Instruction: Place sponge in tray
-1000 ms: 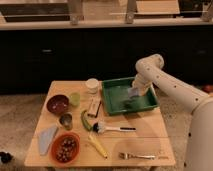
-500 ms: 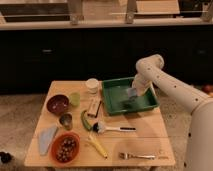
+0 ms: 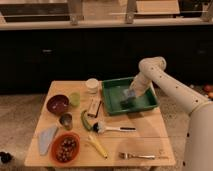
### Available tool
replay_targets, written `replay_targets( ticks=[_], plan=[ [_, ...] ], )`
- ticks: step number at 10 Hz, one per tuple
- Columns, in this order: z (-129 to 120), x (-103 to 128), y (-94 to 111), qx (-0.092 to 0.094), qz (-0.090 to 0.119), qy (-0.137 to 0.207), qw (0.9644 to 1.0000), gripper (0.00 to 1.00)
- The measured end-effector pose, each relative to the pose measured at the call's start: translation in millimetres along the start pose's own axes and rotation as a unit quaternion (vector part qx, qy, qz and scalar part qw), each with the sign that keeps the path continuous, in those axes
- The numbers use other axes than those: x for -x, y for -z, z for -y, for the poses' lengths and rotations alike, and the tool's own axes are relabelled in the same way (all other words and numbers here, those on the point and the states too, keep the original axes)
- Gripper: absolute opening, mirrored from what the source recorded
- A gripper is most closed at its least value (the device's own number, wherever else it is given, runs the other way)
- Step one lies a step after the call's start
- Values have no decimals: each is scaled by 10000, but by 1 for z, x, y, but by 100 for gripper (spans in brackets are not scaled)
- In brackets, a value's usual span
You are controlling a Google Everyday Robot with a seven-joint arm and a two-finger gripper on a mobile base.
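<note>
The green tray (image 3: 113, 106) stands at the back right of the wooden table. My gripper (image 3: 128, 99) reaches down from the right into the middle of the tray, low over its floor. A small blue-grey block, the sponge (image 3: 130, 93), shows at the gripper, inside the tray walls. I cannot tell whether the sponge rests on the tray floor or hangs just above it.
Left of the tray are a white container (image 3: 92, 85), a tan block (image 3: 94, 106), a green cup (image 3: 74, 99) and a dark red bowl (image 3: 57, 104). In front lie a brush (image 3: 107, 128), a banana (image 3: 97, 146), a fork (image 3: 136, 156), an orange-red bowl (image 3: 65, 147) and a pale cloth (image 3: 47, 137).
The gripper with the sponge has sunk slightly lower and a little leftward inside the tray. Nothing else on the table has moved.
</note>
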Motion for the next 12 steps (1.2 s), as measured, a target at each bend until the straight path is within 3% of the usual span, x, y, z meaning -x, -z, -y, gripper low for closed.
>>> replay_targets(
  ticks=[2, 3, 7, 10, 12],
  plan=[
    [1, 5, -7, -18, 289, 57, 9996, 2],
    [0, 5, -11, -4, 448, 110, 9989, 8],
    [1, 13, -18, -34, 990, 389, 9943, 48],
    [5, 20, -20, -69, 1148, 524, 9920, 77],
    [4, 21, -19, -79, 1195, 562, 9912, 80]
  ],
)
